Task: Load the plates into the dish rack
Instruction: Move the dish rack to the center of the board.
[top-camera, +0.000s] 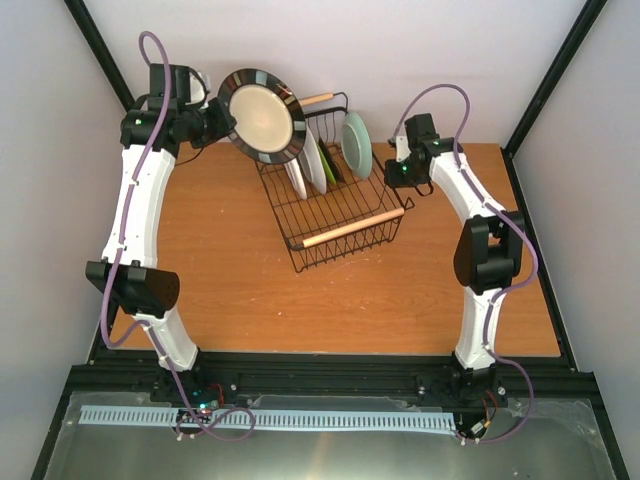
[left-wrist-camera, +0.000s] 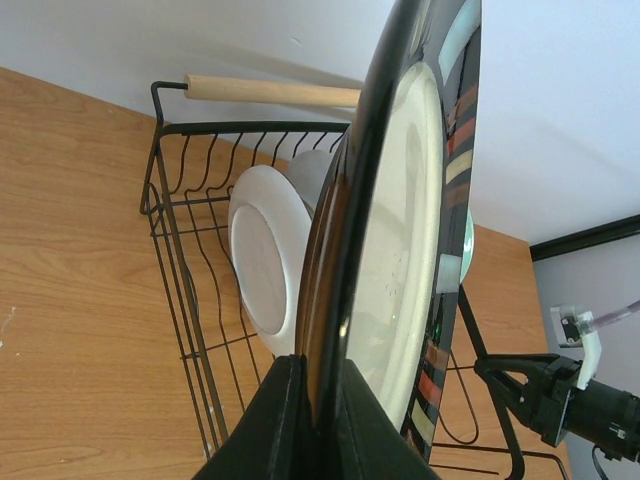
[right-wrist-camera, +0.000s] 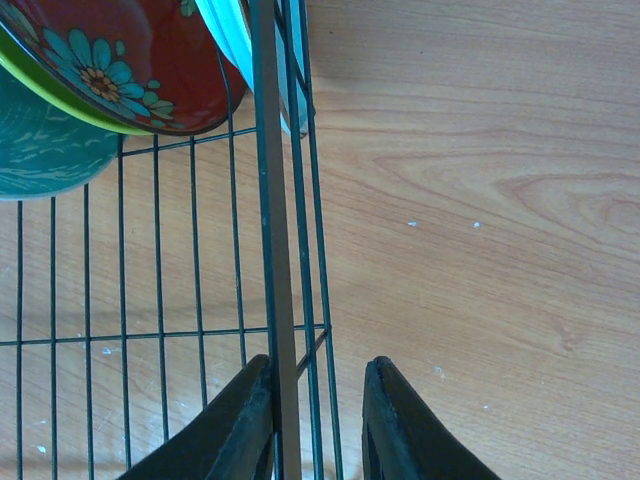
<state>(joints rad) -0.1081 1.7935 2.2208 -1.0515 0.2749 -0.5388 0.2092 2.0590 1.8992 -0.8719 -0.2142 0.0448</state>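
Note:
My left gripper (left-wrist-camera: 327, 405) is shut on the left rim of a black-rimmed cream plate (top-camera: 262, 115), which it holds on edge in the air over the far left end of the dish rack (top-camera: 340, 215). In the rack stand white plates (top-camera: 305, 165) and a mint green plate (top-camera: 357, 145). The right wrist view shows the red plate with teal flowers (right-wrist-camera: 130, 60) and a lime green rim (right-wrist-camera: 45, 80) inside the wire. My right gripper (right-wrist-camera: 318, 385) straddles the rack's side rim (right-wrist-camera: 283, 300). Its left finger (right-wrist-camera: 240, 420) lies against the bar, and a gap shows before the right finger.
The rack has a wooden handle at its near end (top-camera: 350, 228) and another at the far end (left-wrist-camera: 270, 90). Orange tabletop (top-camera: 230, 270) surrounds it. Black frame posts stand at the back corners, close to the white wall.

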